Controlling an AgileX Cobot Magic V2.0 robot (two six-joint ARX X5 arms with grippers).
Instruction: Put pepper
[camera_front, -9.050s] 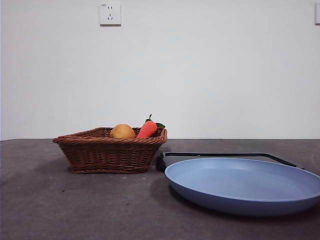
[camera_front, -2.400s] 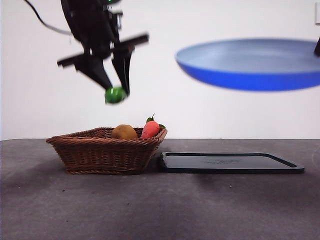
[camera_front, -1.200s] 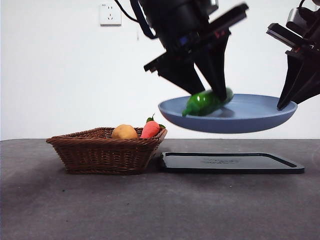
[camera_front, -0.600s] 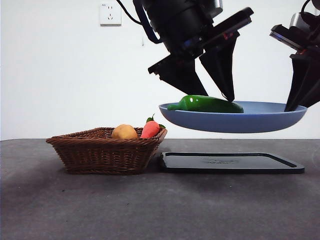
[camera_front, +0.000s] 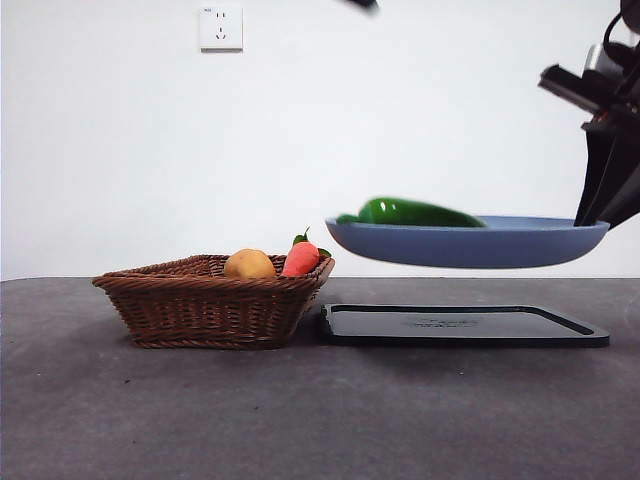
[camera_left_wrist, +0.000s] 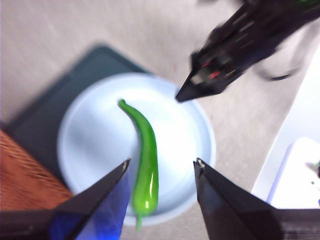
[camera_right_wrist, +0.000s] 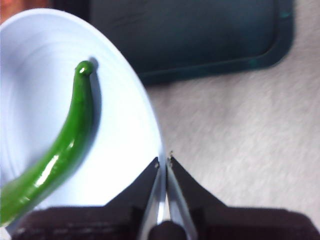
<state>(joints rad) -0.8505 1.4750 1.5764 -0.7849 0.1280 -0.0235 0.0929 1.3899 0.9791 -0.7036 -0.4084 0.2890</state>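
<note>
Before a white wall, above the dark tabletop (camera_front: 300, 420), the blue plate (camera_front: 470, 246) is held level in the air over the black tray (camera_front: 460, 326), its rim pinched by the clenched right gripper (camera_right_wrist: 163, 161) so that the pepper (camera_front: 415, 212) lying loose in it is carried. The left gripper (camera_left_wrist: 161, 167) hangs spread and empty above the plate, while a potato (camera_front: 246, 264) and a carrot (camera_front: 295, 258) are kept in the wicker basket (camera_front: 215, 305) beside the tray.

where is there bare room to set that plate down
The dark tray right of the basket lies bare, straight under the plate held up by the right end effector. The table in front of both is bare too. The basket is crowded with a potato and carrot.
</note>
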